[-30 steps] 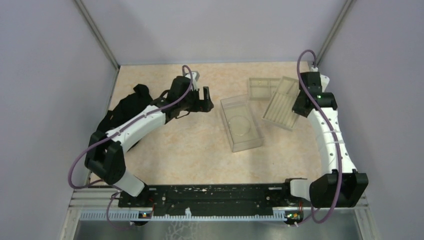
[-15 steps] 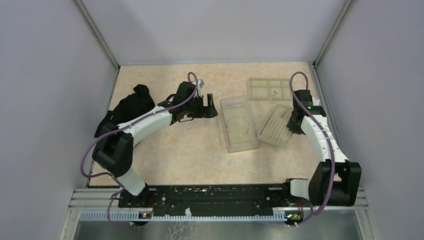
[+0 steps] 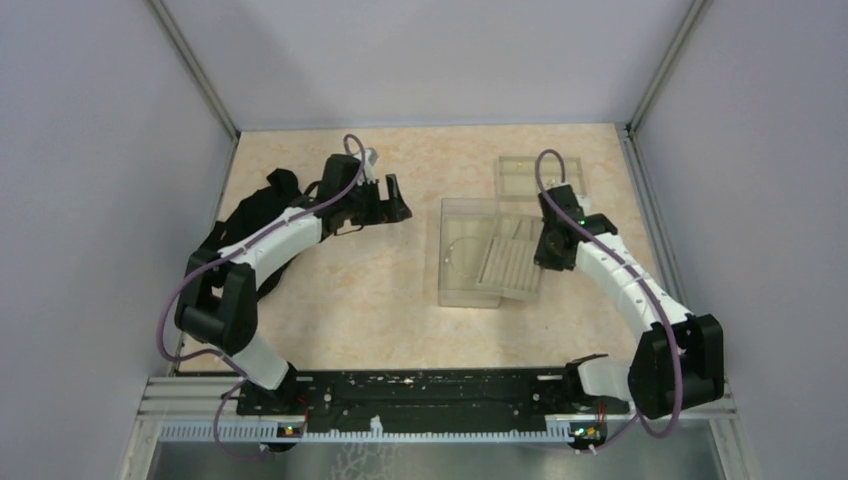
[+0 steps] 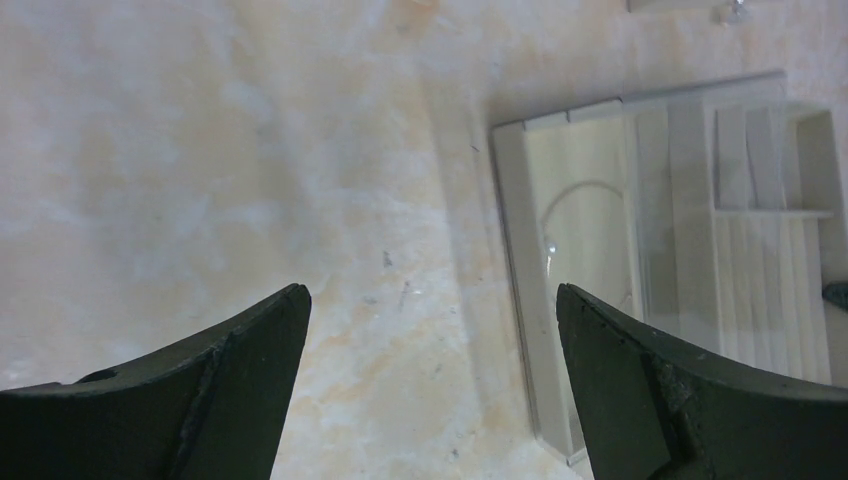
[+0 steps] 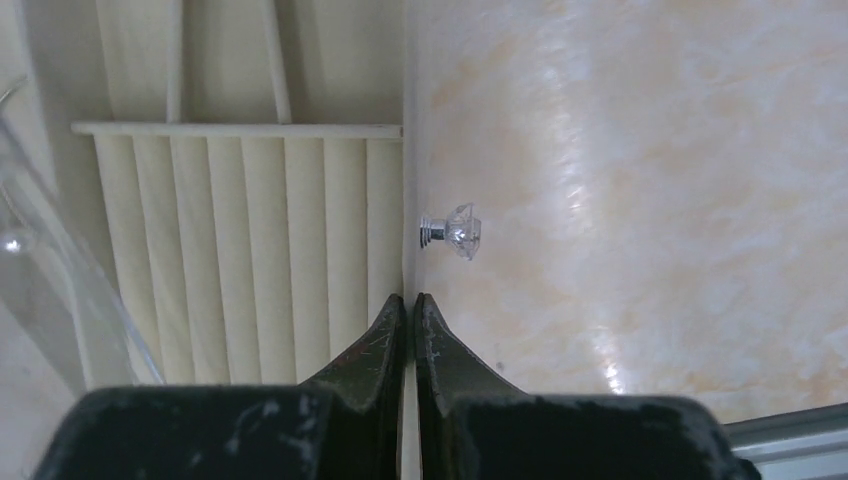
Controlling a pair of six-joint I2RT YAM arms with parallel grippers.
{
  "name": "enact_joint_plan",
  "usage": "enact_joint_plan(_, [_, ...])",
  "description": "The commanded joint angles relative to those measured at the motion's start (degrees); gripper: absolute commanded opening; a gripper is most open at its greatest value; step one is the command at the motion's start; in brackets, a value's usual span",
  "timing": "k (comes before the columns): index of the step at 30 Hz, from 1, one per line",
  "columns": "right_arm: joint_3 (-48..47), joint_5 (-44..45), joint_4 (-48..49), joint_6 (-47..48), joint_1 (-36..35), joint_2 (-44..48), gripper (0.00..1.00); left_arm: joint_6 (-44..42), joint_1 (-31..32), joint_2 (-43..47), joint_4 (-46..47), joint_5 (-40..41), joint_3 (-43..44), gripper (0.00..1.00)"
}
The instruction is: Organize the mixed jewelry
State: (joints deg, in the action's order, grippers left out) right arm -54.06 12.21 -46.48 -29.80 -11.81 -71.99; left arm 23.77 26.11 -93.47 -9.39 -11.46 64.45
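My right gripper [image 5: 410,298] is shut on the right rim of the beige ridged tray [image 5: 240,250]. In the top view that gripper [image 3: 543,264] holds the ridged tray [image 3: 505,262] tilted over the clear plastic box [image 3: 462,290]. A thin silver wire hoop [image 4: 575,200] lies inside the box [image 4: 525,300]. A tiny clear-stone knob is fixed to the outside of the tray's rim. My left gripper [image 4: 430,300] is open and empty above bare table left of the box; it also shows in the top view [image 3: 398,200].
A beige compartmented tray [image 3: 525,172] lies at the back, behind the box. A black cloth [image 3: 262,208] lies at the left under my left arm. Grey walls enclose the table on three sides.
My right arm has swung left with the ridged tray, from beside the clear box to over it. My left gripper has drawn back to the left, away from the box.
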Motion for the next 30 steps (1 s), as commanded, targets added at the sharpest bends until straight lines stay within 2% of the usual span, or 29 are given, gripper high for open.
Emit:
enact_joint_plan(1, [-3.2, -1.1, 0.6, -7.2, -10.0, 0.3, 0.0, -2.6, -3.7, 1.8, 1.3, -3.9, -0.8, 0.99])
enact_joint_plan(4, [-3.9, -2.3, 1.0, -8.8, -11.1, -0.3, 0.0, 0.1, -6.1, 0.9, 3.1, -9.1, -1.7, 0.99])
enact_joint_plan(6, [-3.9, 0.3, 1.2, -8.5, -11.1, 0.3, 0.0, 1.3, -6.8, -0.1, 4.4, -12.0, -2.0, 0.99])
enact_joint_plan(12, [-1.5, 6.0, 4.4, 0.2, -11.1, 5.5, 0.0, 1.6, -6.9, -3.0, 4.9, -18.1, -0.7, 0.99])
enact_joint_plan(16, [0.4, 8.6, 6.6, 6.2, -11.0, 7.6, 0.0, 0.7, -6.9, -3.9, 4.1, -19.8, 0.5, 0.99])
enact_joint_plan(30, [10.5, 6.3, 16.1, 6.0, -11.0, 9.7, 0.0, 0.8, -6.8, -4.5, 2.9, -23.7, 0.8, 0.99])
